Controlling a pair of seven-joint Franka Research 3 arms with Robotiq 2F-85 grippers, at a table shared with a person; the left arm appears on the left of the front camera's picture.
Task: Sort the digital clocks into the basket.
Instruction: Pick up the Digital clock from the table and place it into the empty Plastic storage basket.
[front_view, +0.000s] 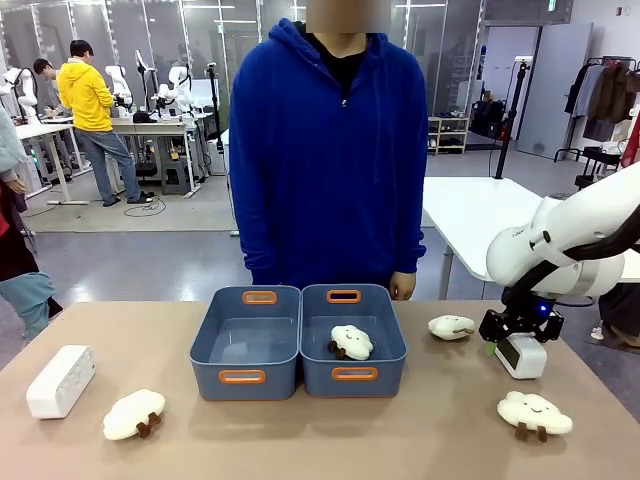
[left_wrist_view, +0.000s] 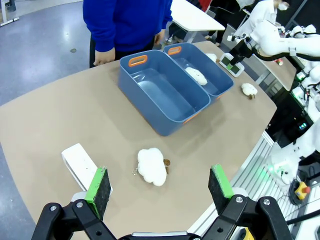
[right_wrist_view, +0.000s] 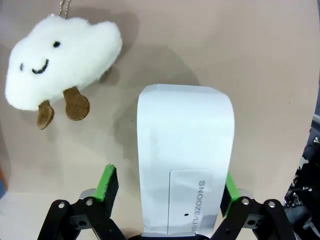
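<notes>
One white digital clock (front_view: 60, 380) lies at the table's left end, also seen as the clock (left_wrist_view: 80, 162) just beyond my left gripper's finger (left_wrist_view: 98, 185). My left gripper (left_wrist_view: 159, 184) hangs open above the table, holding nothing. The second clock (right_wrist_view: 185, 155) stands at the right, the clock (front_view: 521, 355), between the fingers of my right gripper (front_view: 520, 338). That gripper (right_wrist_view: 167, 187) is open around it, with a gap at one pad (right_wrist_view: 107, 182). Two blue-grey baskets stand side by side: the left basket (front_view: 206, 345) is empty, the right basket (front_view: 400, 345) holds a cloud plush (front_view: 352, 342).
Cloud plushes lie at front left (front_view: 133, 413), right of the baskets (front_view: 451, 326) and front right (front_view: 535, 413); the last is beside the clock (right_wrist_view: 60, 65). A person in a blue hoodie (front_view: 330, 150) stands at the far edge behind the baskets.
</notes>
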